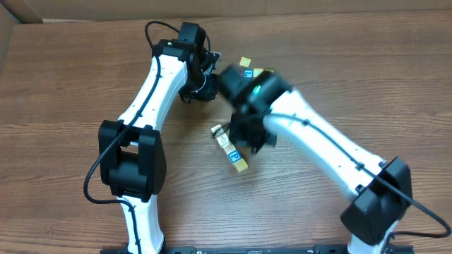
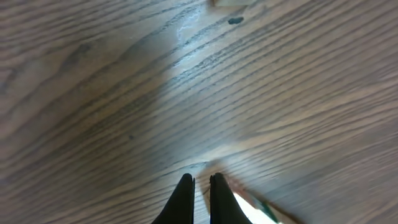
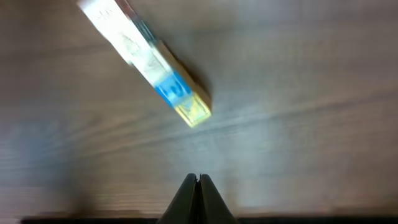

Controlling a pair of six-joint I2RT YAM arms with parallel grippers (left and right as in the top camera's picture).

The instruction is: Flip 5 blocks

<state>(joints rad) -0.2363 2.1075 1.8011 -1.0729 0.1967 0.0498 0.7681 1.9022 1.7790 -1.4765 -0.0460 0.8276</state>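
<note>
Presently both claws are shut and neither holds anything. The right gripper hangs over bare wood with its jaws pressed together. Its wrist view looks down on the row of blocks, which lies apart from it.

That row rests near the middle of the desk, slanting toward the near edge, its cubes touching end to end. A blue face and a yellowish end cube show; the exact count cannot be read. The loose blocks sit nearer the far edge, partly covered by the right arm, whose head is blurred in the overhead view.

The left gripper is low over the desk with only a sliver between its fingers and no block between them. A pale green-edged corner, judged to be a block, lies just beside the finger on the right of that view, outside the grip. Whether it touches cannot be told.

Judgement: closed jaws suit nudging or tipping a cube rather than lifting it. The two wrists work close together between the row and the loose blocks, so clearance between the arms is the tight point. Open desk is ample toward the left, right and near edges, and no block lies near a drop.
</note>
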